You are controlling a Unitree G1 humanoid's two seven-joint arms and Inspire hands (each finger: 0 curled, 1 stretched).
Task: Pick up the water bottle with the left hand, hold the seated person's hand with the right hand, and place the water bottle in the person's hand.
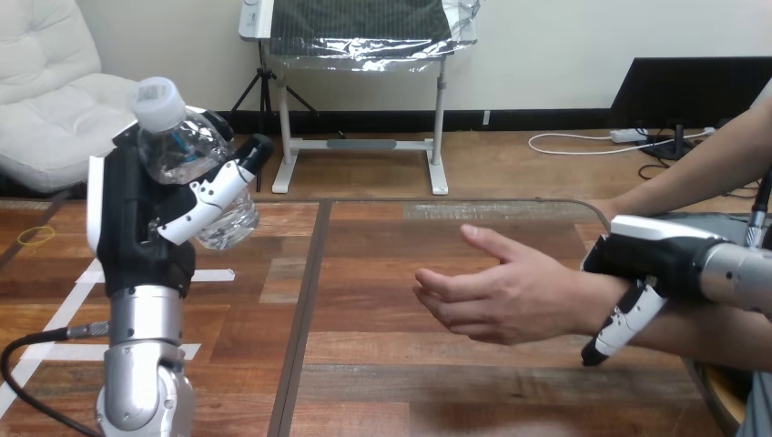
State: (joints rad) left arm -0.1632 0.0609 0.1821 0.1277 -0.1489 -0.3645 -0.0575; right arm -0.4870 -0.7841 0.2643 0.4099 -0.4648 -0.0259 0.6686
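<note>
From the head view, the left robot hand (138, 217) stands raised at the left side of the scene, on an upright silver forearm, above the near left part of the wooden counter (382, 364). Its fingers (215, 193) are curled round the water bottle (187, 150) and clamp it. The bottle is clear, held off the counter, and tilted so that its white cap (157, 98) points up and to the left. In the middle of the scene the person's hand (501, 293) is held out above the counter, coming in from the right, open with the fingers stretched toward the left and the thumb up; it holds nothing. The bottle and this open hand are well apart, the bottle higher and further left. At the right, the right robot hand (657, 259) sits over the person's wrist (596, 305), its white back uppermost, with one finger (623, 326) curled down across the near side of the wrist, so it is clamped on the wrist.
</note>
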